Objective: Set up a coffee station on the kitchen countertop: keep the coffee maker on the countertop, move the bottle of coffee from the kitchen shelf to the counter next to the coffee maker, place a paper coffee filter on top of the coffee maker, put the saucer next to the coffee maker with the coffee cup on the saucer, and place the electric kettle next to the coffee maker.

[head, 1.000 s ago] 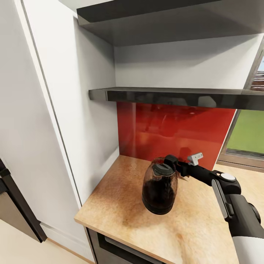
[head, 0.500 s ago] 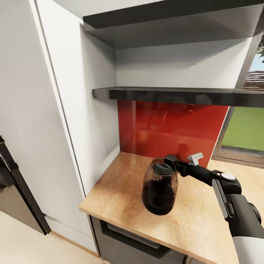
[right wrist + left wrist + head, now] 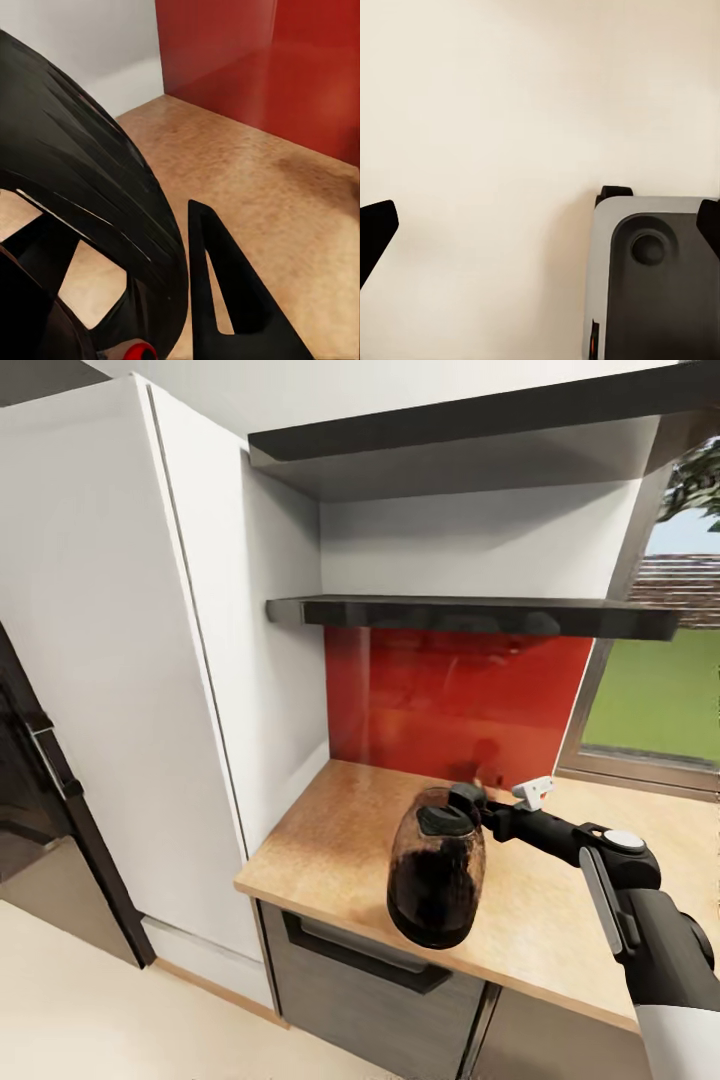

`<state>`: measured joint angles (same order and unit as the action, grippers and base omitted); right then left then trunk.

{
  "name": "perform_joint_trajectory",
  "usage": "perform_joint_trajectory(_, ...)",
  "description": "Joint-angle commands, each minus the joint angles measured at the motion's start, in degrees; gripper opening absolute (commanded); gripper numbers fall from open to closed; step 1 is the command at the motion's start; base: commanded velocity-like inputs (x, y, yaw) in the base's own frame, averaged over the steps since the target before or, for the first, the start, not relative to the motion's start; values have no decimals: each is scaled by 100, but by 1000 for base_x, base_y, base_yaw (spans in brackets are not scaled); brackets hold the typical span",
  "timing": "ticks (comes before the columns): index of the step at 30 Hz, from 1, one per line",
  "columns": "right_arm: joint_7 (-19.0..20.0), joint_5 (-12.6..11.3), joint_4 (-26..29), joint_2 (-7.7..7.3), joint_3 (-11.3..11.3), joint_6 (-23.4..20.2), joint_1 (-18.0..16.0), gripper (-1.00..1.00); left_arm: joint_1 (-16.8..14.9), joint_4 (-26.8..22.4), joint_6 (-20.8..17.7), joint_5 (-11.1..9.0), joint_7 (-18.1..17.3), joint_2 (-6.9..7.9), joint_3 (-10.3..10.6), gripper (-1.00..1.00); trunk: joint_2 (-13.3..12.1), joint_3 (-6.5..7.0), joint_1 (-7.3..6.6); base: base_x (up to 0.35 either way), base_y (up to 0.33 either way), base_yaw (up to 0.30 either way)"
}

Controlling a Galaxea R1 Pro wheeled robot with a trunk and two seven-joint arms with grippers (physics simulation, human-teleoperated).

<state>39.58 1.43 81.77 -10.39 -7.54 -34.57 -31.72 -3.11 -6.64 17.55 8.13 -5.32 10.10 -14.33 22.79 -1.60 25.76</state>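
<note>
1. Right now the electric kettle [image 3: 436,877] hangs from the right gripper [image 3: 478,808], which is clenched on its black loop handle at the lid end; the jug's body sits on the gripper's far side from the arm, toward the robot's left.
2. Its long axis is close to upright, tilted slightly, lid up and black base down. In the head view the base overlaps the front edge of the kitchen countertop [image 3: 330,840], and I judge it to be held off the surface, though contact cannot be ruled out.
3. The right arm alone is placed to set it down. The left gripper [image 3: 540,225] looks at a plain cream surface and a grey part of the robot's own body; its dark fingertips stand wide apart, released, holding nothing.
4. Around the kettle: a red backsplash [image 3: 460,700] behind, a white tall cabinet [image 3: 130,660] just beside the counter's left end, the kitchen shelf [image 3: 470,615] above, a window [image 3: 660,700] to the right.
5. Only a small, mostly hidden object by the backsplash stands on the tan worktop near the kettle, so a lowering move looks unobstructed. My guess is that the station lies elsewhere along the counter.
</note>
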Motion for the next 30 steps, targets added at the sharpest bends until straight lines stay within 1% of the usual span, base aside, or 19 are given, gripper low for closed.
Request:
perform_joint_trajectory(1, 40, -3, 7, 2, -9, -40, -8, -100, -5, 4, 20, 57, -21, 0, -51, 100, 14, -13, 3, -56, 0, -105)
perform_joint_trajectory(11, 45, -14, 45, -4, -49, -33, -3, -100, -5, -1, 20, 57, -21, 0, -52, 100, 14, -13, 3, -8, 0, -271)
perform_joint_trajectory(12, 47, -18, 42, -5, -111, -33, -4, -100, -5, -2, 20, 57, -21, -1, -52, 100, 14, -13, 3, 0, 0, -299)
perform_joint_trajectory(13, 48, -27, 37, -3, -290, -32, -6, -100, -5, -3, 20, 57, -21, -3, -56, 100, 14, -15, 3, 0, 0, -296)
perform_joint_trajectory(15, 43, -30, 25, 0, -530, -35, -7, -100, -5, -4, 20, 57, -21, -1, -59, 100, 14, -20, 3, 0, 0, -289)
perform_joint_trajectory(17, 30, -23, 2, 1, -671, -39, -8, -100, -5, -4, 20, 57, -21, -2, -60, 100, 14, -26, 3, 0, 0, -282)
perform_joint_trajectory(20, 7, -14, -27, 1, -728, -40, -9, -100, -7, -7, 20, 57, -21, -4, -66, 100, 14, -31, 3, 0, 0, -285)
perform_joint_trajectory(23, -399, -14, -36, 11, -728, -41, -9, -100, -13, -12, 20, 57, -21, -1, -67, 100, 14, -29, 3, 0, 0, -296)
perform_joint_trajectory(24, -665, -20, -37, 27, -725, -41, -10, -100, -13, -13, 20, 57, -21, 0, -64, 100, 14, -27, 3, 0, 0, -299)
perform_joint_trajectory(26, -950, -26, -23, 91, -723, -41, -6, -100, -14, -13, 20, 57, -21, 0, -62, 100, 14, -21, 3, 0, 0, -299)
perform_joint_trajectory(30, -1074, -36, 3, 128, -722, -41, -6, -100, -13, -13, 20, 57, -21, 0, -62, 100, 14, -8, 3, 0, 0, -300)
